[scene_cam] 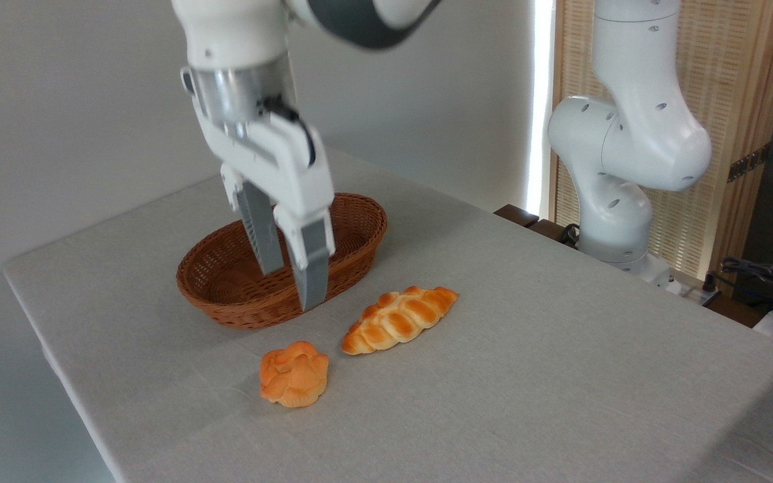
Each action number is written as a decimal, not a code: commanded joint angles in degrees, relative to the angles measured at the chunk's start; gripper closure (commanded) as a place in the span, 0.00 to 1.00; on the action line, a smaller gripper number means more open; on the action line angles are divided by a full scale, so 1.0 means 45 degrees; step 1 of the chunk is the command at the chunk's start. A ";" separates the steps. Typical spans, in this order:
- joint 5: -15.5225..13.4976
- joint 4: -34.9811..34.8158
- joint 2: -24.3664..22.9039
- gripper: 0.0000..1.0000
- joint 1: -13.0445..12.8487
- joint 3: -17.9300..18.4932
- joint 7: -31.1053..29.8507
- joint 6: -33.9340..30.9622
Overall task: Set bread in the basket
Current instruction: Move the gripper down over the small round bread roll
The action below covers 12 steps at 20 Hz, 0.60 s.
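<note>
- Hovering over the bread, tool (289,278) has fingers fully open, gripping nothing.
- Bread (294,374) sits on surface (527,376), near the basket's front, beside braided loaf (400,320).
- Basket looks empty; pick and drop both left.

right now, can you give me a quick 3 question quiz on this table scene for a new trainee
1. True or false: the round knotted bun already lies inside the basket.
2. What does the gripper hold? A) the bun B) the braided loaf C) nothing
3. Which bread lies nearer the table's front edge, the bun or the braided loaf?

Key
1. False: the bun sits on the tablecloth, in front of the basket.
2. C: its fingers are apart and empty, hanging in front of the basket in this view.
3. The bun.
</note>
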 commanded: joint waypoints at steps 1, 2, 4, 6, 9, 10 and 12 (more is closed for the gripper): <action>-0.0071 -0.1752 -0.0317 0.00 0.0005 -0.0341 0.0135 0.1812; -0.0032 -0.2160 -0.0298 0.00 0.0005 -0.0439 0.0154 0.2317; -0.0012 -0.2785 -0.0259 0.00 0.0005 -0.0440 0.0174 0.3098; -0.0012 -0.3294 -0.0162 0.00 0.0005 -0.0440 0.0174 0.3996; -0.0012 -0.3726 0.0034 0.00 0.0024 -0.0440 0.0174 0.5054; -0.0012 -0.3823 0.0131 0.00 0.0024 -0.0440 0.0174 0.5366; -0.0012 -0.3882 0.0249 0.00 0.0024 -0.0459 0.0174 0.5544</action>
